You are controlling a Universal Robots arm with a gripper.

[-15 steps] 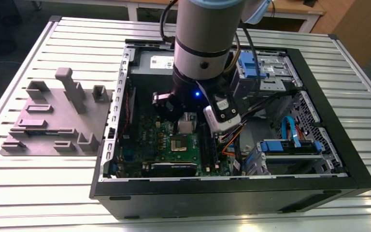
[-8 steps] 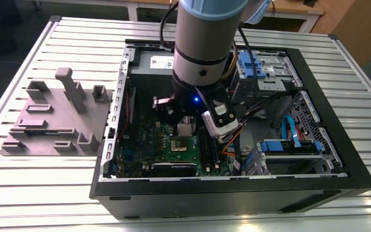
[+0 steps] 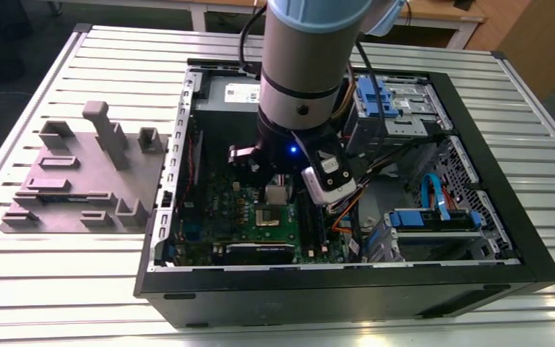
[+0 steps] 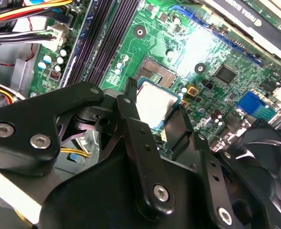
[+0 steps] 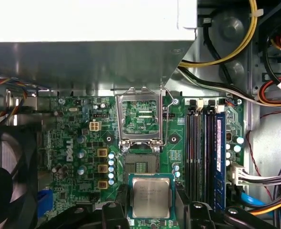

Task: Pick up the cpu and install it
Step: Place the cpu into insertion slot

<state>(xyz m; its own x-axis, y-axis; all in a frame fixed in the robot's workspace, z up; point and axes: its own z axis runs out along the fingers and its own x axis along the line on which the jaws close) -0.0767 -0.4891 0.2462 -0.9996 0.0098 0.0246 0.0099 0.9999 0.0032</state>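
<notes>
Green motherboard [image 5: 83, 143] beneath; mid-frame in the exterior view, black gripper [image 3: 275, 191], jaws clamped on silvery square cpu [image 5: 151, 198]: best lowered level, square to dark socket [image 5: 140, 164].

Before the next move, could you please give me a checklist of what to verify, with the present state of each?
1. cpu gripped between the fingers of the pincer: ok.
2. Socket uncovered, its bracket lifted: ok.
3. cpu seated in socket: not ok, it is held beside it.
4. Socket contacts undamaged: cannot tell.
5. cpu corner marking matches socket: cannot tell.
6. Cables away from socket: ok.
</notes>
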